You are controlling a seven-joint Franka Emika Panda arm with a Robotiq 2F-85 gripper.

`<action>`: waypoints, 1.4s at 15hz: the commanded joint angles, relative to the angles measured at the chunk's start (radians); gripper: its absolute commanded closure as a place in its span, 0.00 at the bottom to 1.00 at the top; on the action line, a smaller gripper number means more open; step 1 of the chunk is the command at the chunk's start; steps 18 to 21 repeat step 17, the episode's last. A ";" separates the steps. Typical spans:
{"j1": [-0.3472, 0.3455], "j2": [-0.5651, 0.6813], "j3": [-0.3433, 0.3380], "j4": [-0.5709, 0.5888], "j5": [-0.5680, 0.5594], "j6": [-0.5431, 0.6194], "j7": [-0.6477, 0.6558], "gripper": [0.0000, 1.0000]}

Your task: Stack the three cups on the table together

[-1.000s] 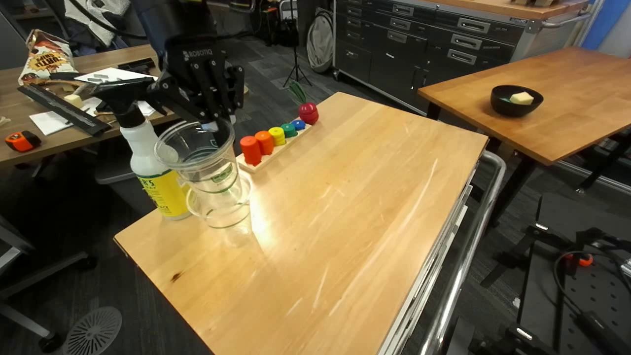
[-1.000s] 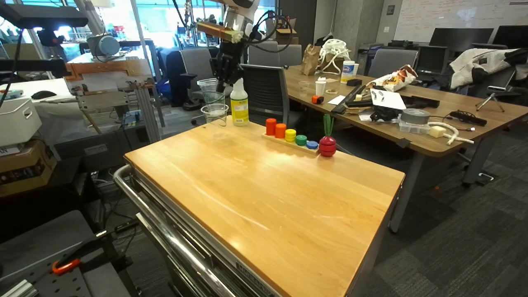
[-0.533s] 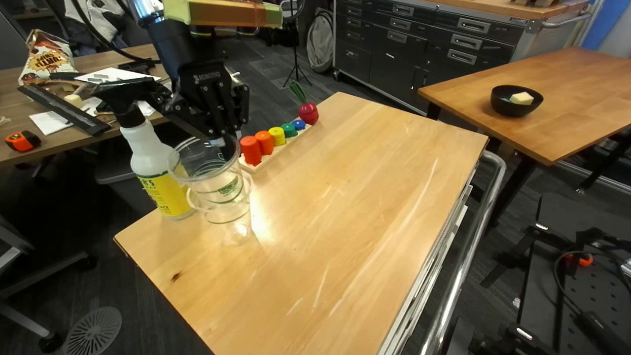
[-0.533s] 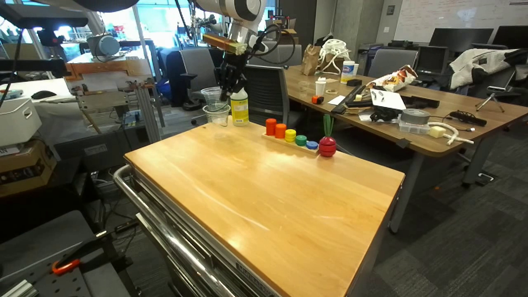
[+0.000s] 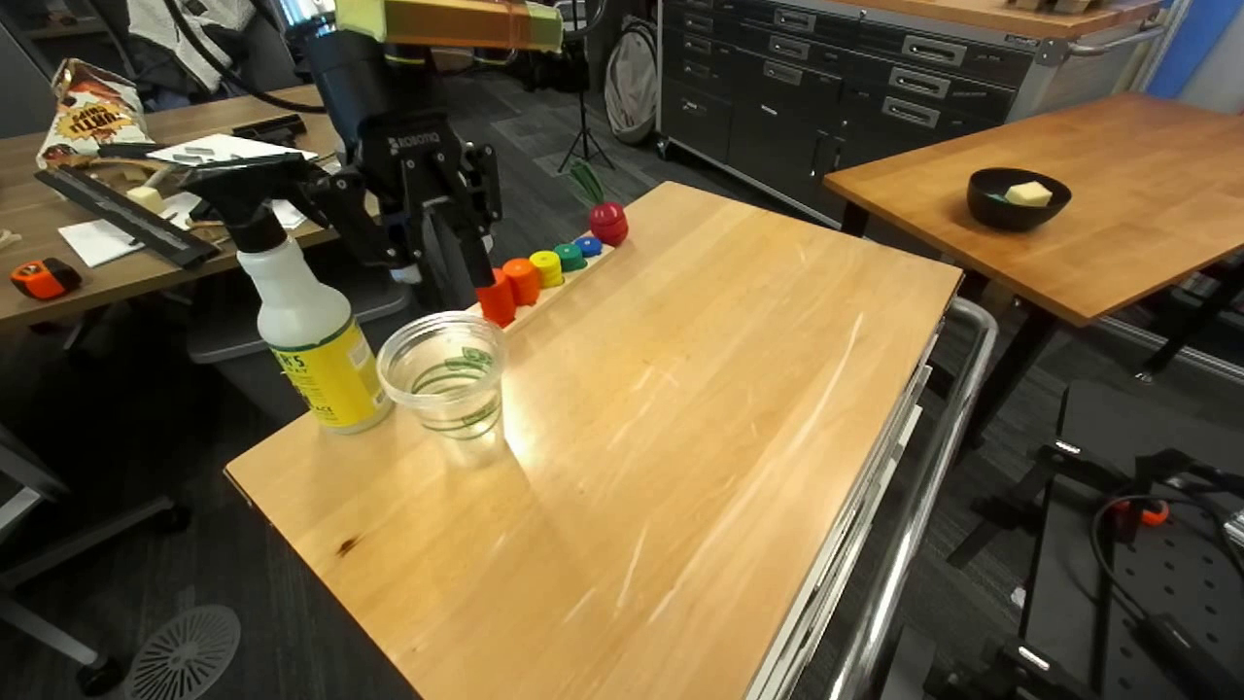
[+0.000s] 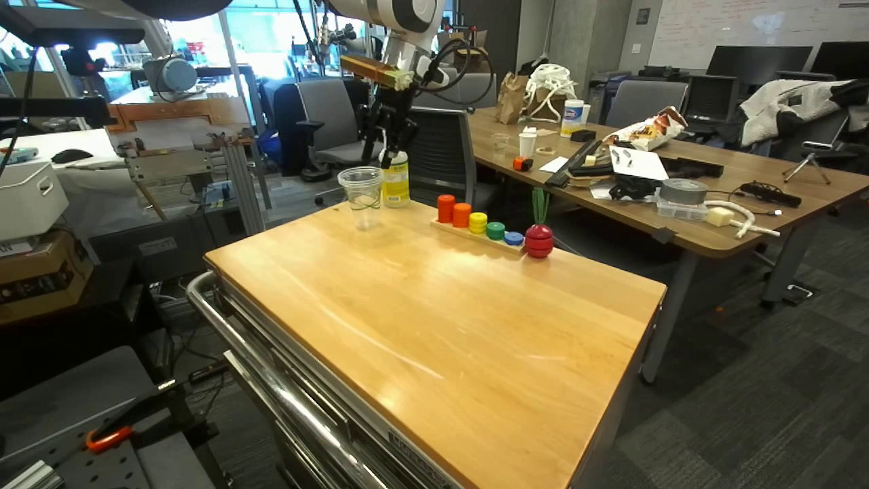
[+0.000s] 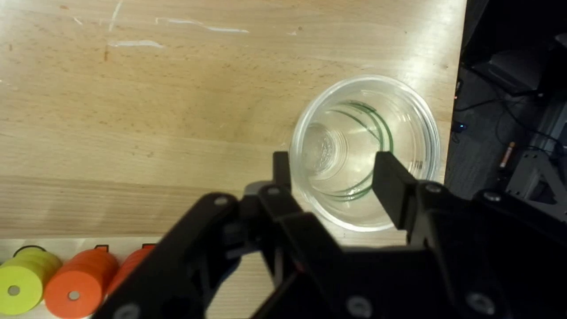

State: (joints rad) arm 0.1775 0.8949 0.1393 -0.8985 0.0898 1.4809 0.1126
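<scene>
Dark carpet (image 6: 733, 421) shows past our desk (image 5: 700, 437), a light wood top with scratches and a metal rail (image 5: 916, 525) along its 3-to-4 o'clock side in an exterior view. Same view, clock centred on the desk: cluttered worktop (image 5: 29, 204) with a chips bag (image 5: 92, 117) at 10, brown worktop (image 5: 1147, 175) with a black bowl (image 5: 1016, 219) at 2.

We have the clear cups (image 5: 442, 389) upright on the desk at 9 o'clock, nested, green-marked, rims layered tight. We can't make out how many. Yellow-labelled spray bottle (image 5: 321, 340) stands just beside them, at their 9; we can't tell if they touch. Row of coloured blocks (image 5: 547, 268) sits at 1 from the cups, red toy (image 5: 609, 226) with a green top at the row's 2 o'clock end.

End effector (image 5: 442, 280): we see it spread, clear gap between the fingers (image 7: 392, 190), hanging at 12 o'clock from the cups. Both tips are above the rim, apart from it. In the wrist view we get the cups at 3 o'clock; one finger overlaps their mouth, its mate shows just beside the rim at 9.
</scene>
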 commanded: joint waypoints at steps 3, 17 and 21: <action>0.030 -0.048 -0.036 -0.002 -0.083 -0.037 0.017 0.01; -0.005 -0.451 -0.121 -0.306 -0.187 0.056 0.269 0.00; -0.005 -0.451 -0.121 -0.306 -0.187 0.056 0.269 0.00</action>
